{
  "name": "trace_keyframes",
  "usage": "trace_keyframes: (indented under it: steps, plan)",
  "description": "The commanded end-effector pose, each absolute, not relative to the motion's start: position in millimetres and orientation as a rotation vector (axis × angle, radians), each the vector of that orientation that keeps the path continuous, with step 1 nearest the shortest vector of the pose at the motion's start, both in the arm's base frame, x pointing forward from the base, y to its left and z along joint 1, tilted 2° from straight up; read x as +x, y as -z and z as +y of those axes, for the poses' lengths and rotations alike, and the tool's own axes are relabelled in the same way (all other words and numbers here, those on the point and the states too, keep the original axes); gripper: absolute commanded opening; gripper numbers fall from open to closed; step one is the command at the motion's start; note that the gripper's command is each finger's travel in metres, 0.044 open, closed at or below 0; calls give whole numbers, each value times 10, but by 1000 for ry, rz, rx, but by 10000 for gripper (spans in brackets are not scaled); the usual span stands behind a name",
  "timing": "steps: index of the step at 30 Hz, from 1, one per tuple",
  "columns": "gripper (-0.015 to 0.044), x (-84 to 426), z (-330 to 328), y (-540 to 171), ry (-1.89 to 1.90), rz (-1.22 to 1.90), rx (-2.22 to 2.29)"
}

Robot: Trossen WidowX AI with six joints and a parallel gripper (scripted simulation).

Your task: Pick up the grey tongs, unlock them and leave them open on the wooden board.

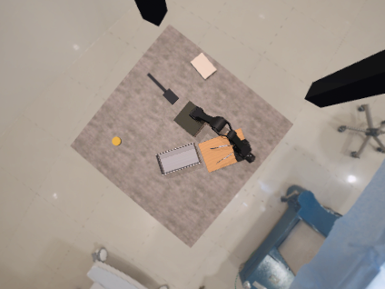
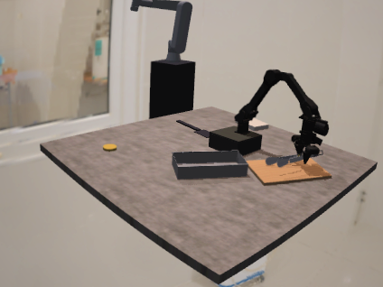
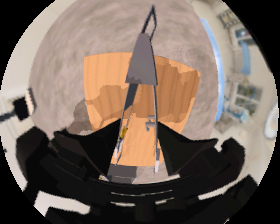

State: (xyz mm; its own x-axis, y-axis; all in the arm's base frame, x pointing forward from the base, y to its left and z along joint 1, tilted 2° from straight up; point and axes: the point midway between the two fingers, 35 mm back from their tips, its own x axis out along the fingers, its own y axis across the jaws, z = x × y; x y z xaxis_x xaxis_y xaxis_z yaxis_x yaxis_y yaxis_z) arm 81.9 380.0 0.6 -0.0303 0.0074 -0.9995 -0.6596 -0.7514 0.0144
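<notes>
The grey tongs [image 3: 142, 62] have their two arms spread apart in the wrist view, with the hinge block and loop pointing away at the top. In the exterior view the tongs [image 2: 282, 162] are low over the wooden board [image 3: 100, 75] [image 2: 266, 176] [image 1: 210, 164]; whether they rest on it is unclear. My gripper [image 3: 139, 122] [image 2: 306, 161] is open, low over the board's right part. Its fingers stand wide apart, one just outside each tongs arm; I cannot tell whether they touch. The arm hides part of the tongs in the top view.
The roasting tin [image 1: 159, 164] [image 2: 210, 171] stands just left of the board. A dark pan-like tool [image 1: 171, 96] and a pale block [image 1: 203, 65] lie beyond the robot base. A yellow disc [image 1: 116, 141] [image 2: 109, 147] lies far left.
</notes>
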Motion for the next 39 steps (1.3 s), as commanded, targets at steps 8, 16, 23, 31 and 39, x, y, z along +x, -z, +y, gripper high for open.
trace_keyframes:
  steps: [8, 16, 23, 31, 39]
  plan:
    - [440, 770, 3768, -57, -1833, 683, -1774]
    - [440, 152, 3181, -615, -1832, 684, -1772]
    - [440, -154, 2680, -853, -1832, 686, -1770]
    - [440, -129, 2701, -1143, -1834, 678, -1769]
    - [440, -110, 2694, -1356, -1836, 672, -1769]
